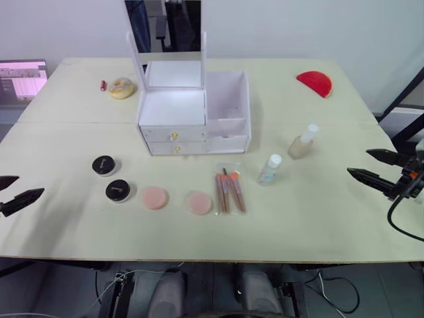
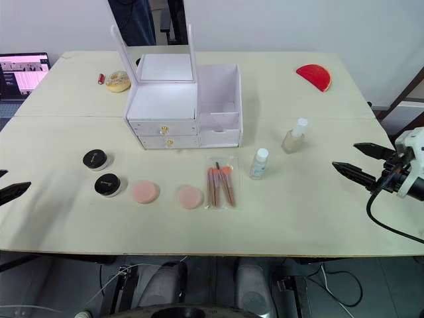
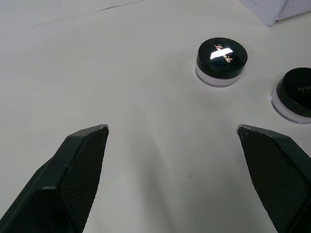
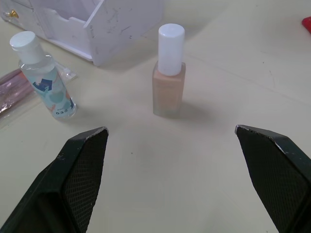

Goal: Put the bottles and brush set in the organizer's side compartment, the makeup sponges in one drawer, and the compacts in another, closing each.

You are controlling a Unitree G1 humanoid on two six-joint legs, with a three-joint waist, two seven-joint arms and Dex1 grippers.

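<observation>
Left eye view | nothing stowed | organizer (image 1: pixel 192 112) drawers shut | right hand (image 1: pixel 375 167) apart facing bottles (image 1: pixel 301 142) | left hand (image 1: pixel 14 191) apart near compacts (image 1: pixel 104 165)

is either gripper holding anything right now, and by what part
Nothing is held. The left gripper is open over bare table near the compacts, and the right gripper is open, facing the foundation bottle without touching it.

- Both eye views look forward and down from the head over the whole table (image 1: pixel 344 238), sharing the organizer (image 1: pixel 192 116).
- Wrist views sit low and close near opposite side edges.
</observation>
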